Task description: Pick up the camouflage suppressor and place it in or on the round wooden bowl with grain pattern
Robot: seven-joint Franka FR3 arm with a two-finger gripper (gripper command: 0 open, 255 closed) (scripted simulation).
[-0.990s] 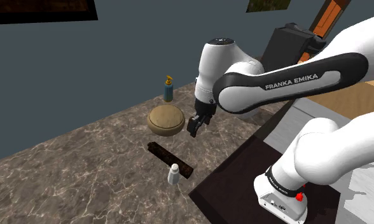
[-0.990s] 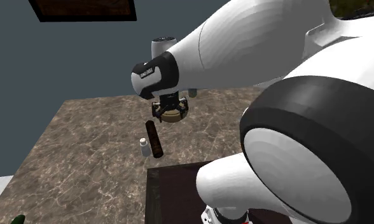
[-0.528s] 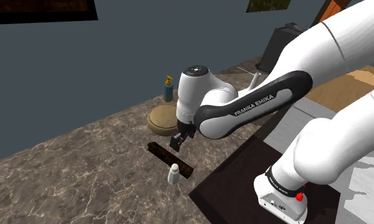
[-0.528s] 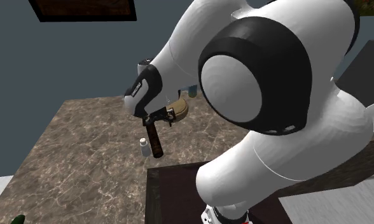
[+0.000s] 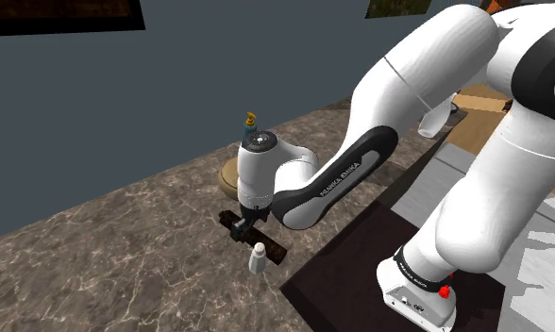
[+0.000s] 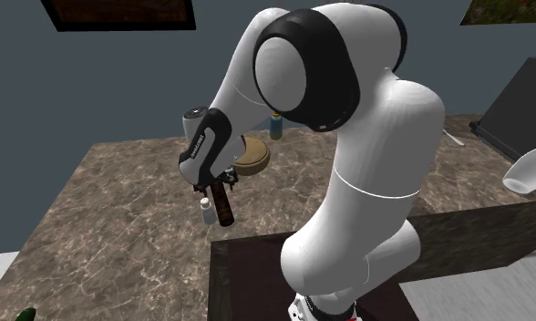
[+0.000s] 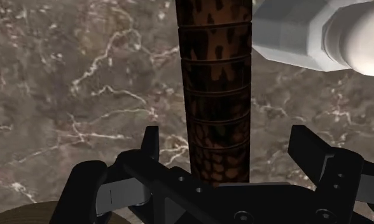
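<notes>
The gripper (image 7: 227,143) straddles the camouflage suppressor (image 7: 214,76), jaws wide and not touching it; nothing grasped yet; lifting and placing in the bowl (image 6: 253,157) are left

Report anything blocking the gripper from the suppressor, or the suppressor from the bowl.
Nothing visible blocks either. The gripper has its open fingers either side of the suppressor, not touching it. The white bottle stands beside the suppressor, off the line to the bowl, which sits past its other end.
</notes>
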